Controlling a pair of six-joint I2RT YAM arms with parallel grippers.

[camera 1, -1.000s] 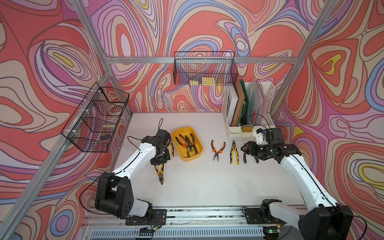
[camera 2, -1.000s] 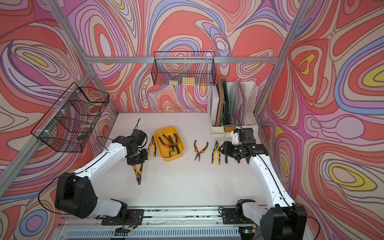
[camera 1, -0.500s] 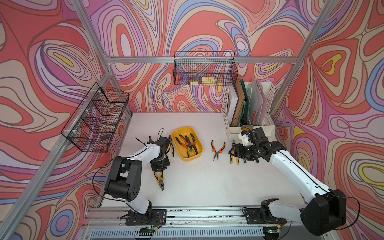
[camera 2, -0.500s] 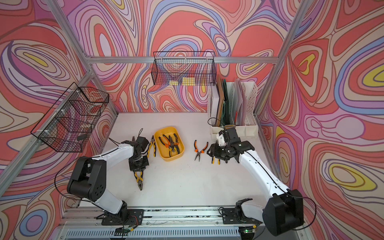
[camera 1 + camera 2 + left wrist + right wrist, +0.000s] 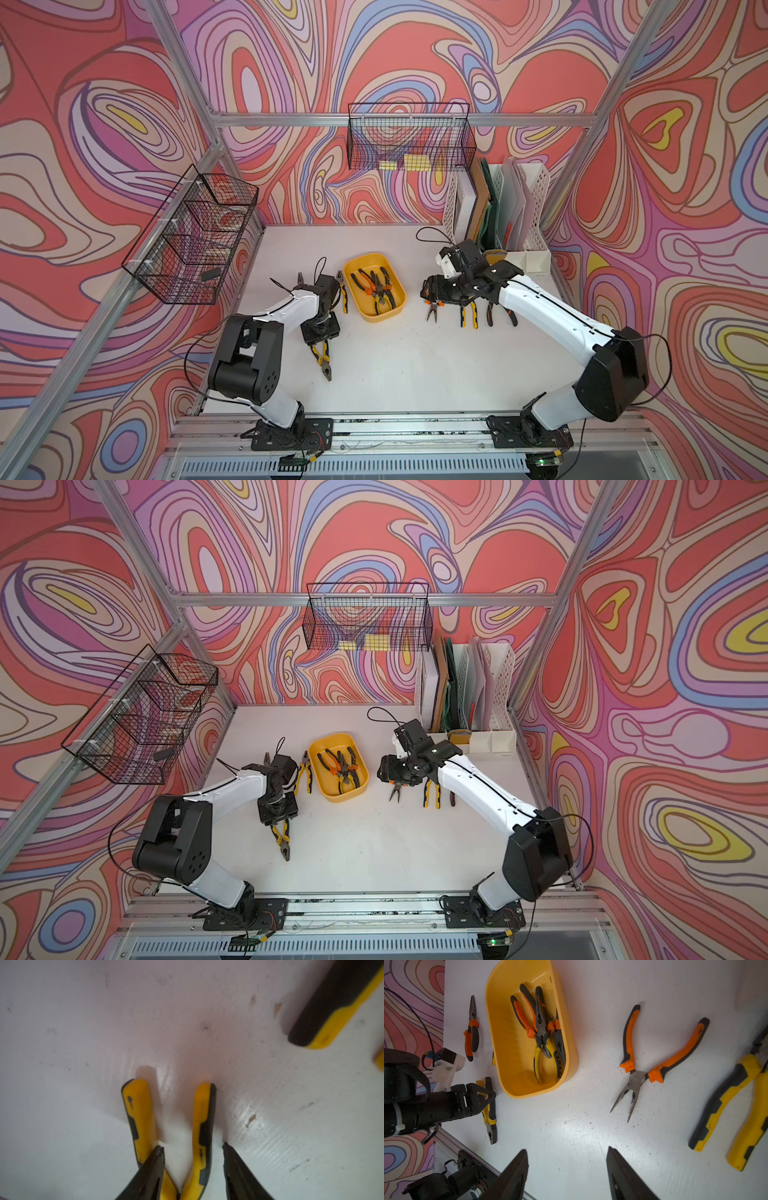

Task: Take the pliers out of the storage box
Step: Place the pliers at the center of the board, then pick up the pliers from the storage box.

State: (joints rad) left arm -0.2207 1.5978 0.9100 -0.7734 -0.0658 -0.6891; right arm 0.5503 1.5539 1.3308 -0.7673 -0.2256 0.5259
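My right gripper (image 5: pixel 567 1149) is spread and empty. The storage box (image 5: pixel 502 1043) sits ahead of its fingertips, off toward my left arm's side. The pliers (image 5: pixel 542 1028) left in it lie piled and crossing, long axes roughly along the box and along my pointing direction, heads both ways. My left gripper (image 5: pixel 192 1146) is apart too, unclamped, straddling the handles of yellow-handled pliers (image 5: pixel 143 1113) flat on the table (image 5: pixel 83 1022). I judge the right arm freer to reach.

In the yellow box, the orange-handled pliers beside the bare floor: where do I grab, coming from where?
Probably the outer handle of the orange-handled pliers, from straight above: it lies flat, clear of the tangle, bare floor alongside for a finger, the storage box walls block sideways approaches.
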